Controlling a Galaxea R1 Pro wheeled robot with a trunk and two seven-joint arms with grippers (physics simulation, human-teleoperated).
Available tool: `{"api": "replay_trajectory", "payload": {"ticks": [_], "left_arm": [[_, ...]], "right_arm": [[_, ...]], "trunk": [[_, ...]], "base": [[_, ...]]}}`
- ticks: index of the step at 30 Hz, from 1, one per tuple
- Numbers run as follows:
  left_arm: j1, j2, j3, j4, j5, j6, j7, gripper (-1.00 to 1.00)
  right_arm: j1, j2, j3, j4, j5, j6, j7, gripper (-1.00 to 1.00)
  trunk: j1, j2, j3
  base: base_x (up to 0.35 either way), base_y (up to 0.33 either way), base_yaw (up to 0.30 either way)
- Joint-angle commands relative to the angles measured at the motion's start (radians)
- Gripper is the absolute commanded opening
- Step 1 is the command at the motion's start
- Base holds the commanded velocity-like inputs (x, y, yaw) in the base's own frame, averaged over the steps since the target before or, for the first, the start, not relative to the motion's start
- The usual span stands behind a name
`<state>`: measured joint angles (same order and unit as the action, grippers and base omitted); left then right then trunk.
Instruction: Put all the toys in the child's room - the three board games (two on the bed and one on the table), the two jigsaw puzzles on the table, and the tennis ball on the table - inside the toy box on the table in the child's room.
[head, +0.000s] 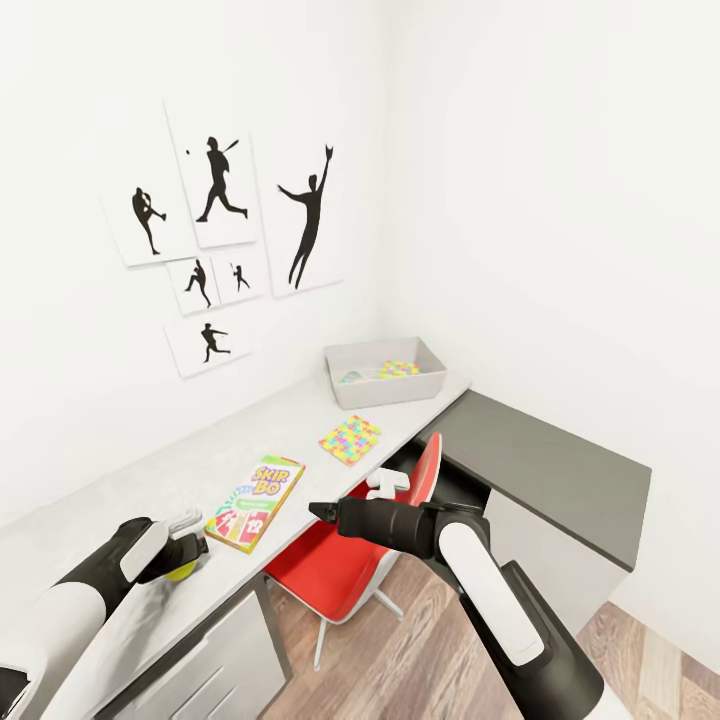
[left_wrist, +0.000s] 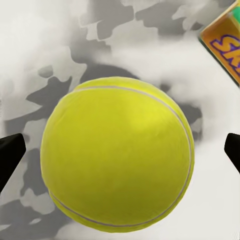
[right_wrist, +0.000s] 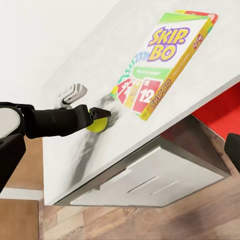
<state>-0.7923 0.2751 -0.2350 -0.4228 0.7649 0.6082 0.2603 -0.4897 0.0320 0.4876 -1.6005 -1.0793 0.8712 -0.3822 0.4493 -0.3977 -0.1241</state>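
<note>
Reaching down onto the pale surface (head: 150, 480), the left claw (head: 183, 566) sits over the tennis ball (head: 181, 572) near the front edge. In the left wrist view the ball (left_wrist: 117, 152) lies on the surface between the two dark fingertips (left_wrist: 10, 155), which stand apart on either side with a gap to the ball, so the claw is open and not gripping.

Just beside the ball, toward the far corner, the Skip-Bo board game (head: 256, 503) lies flat close to the front edge. Further along the same edge lies a jigsaw puzzle (head: 350, 440). The toy box (head: 385, 372) stands at the far end of the surface, against the corner of the walls, with another multicoloured puzzle (head: 398, 369) inside it.

The right claw (head: 322, 512) hangs in the air off the front edge, above a red chair (head: 345, 560), with nothing in it; its fingertips (right_wrist: 10, 160) stand wide apart in the right wrist view.

Black baseball silhouette pictures (head: 220, 190) hang on the wall.
</note>
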Motion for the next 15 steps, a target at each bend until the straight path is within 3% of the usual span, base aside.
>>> {"api": "replay_trajectory", "payload": {"ticks": [1,15], "left_arm": [[-0.001,0.001,-0.007,-0.002,0.01,0.001,0.008,1.0],[-0.001,0.001,-0.008,-0.002,0.006,-0.01,0.008,1.0]], "right_arm": [[-0.001,0.0,0.0,-0.001,-0.01,0.002,-0.01,1.0],[-0.001,0.0,0.0,-0.001,-0.01,0.002,-0.01,1.0]], "trunk": [[0.001,-0.002,-0.003],[0.001,-0.002,-0.004]], "base": [[0.0,0.0,0.0],[0.0,0.0,0.0]]}}
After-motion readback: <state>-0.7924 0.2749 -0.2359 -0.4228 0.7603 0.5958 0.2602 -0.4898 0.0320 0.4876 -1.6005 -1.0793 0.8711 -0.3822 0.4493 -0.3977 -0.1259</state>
